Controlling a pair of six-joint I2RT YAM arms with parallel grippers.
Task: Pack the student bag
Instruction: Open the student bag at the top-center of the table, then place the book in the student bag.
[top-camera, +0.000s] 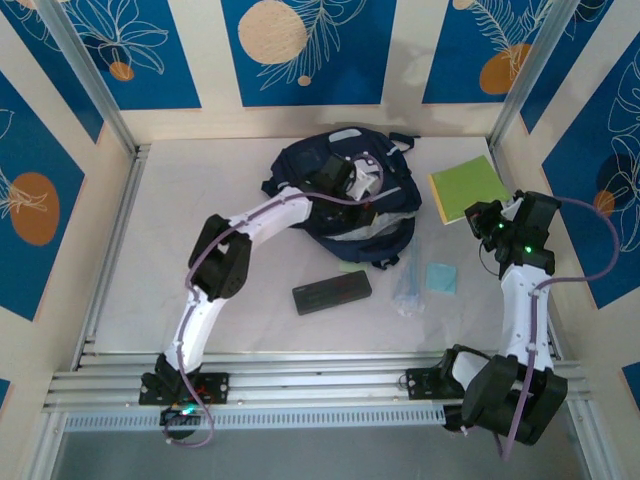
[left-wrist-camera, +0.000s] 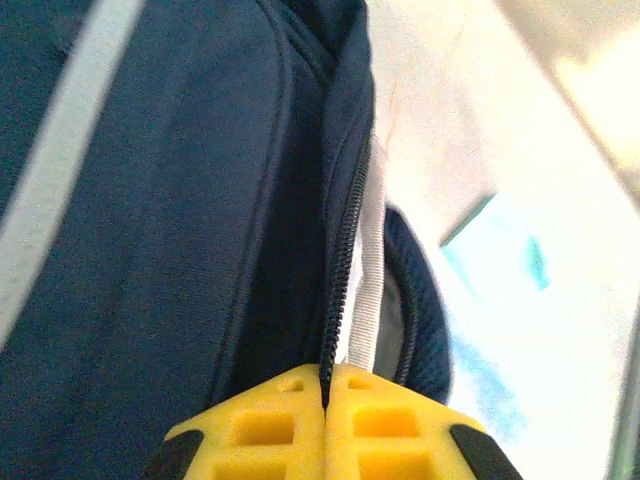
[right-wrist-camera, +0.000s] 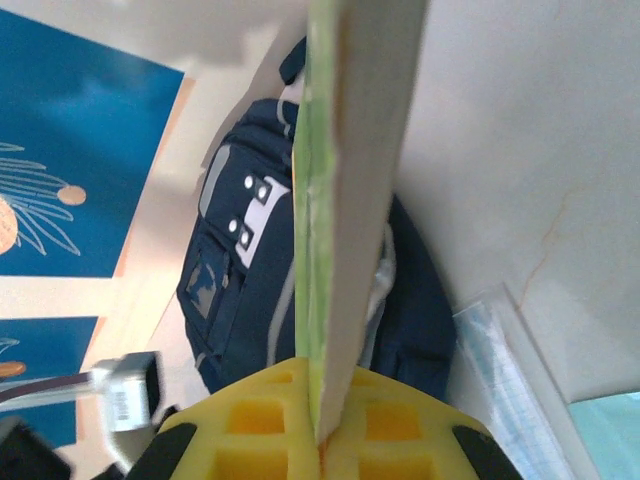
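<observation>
Left jaws closed on zip edge of student bag (left-wrist-camera: 180, 250). Right jaws clamped on green notebook (right-wrist-camera: 350, 200), edge-on. Bag lay left of right jaws, notebook long axis pointing toward it.

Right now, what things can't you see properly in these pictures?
Inside of the student bag: top view, the left arm lies across it.
What the left gripper pinches, if anything: left wrist view, its yellow fingers cover the end of the zipper.
Cover of the green notebook: right wrist view shows it edge-on in the right gripper.
Markings on the black case: top view, too small.
The clear plastic item: top view, too blurry to name.
</observation>
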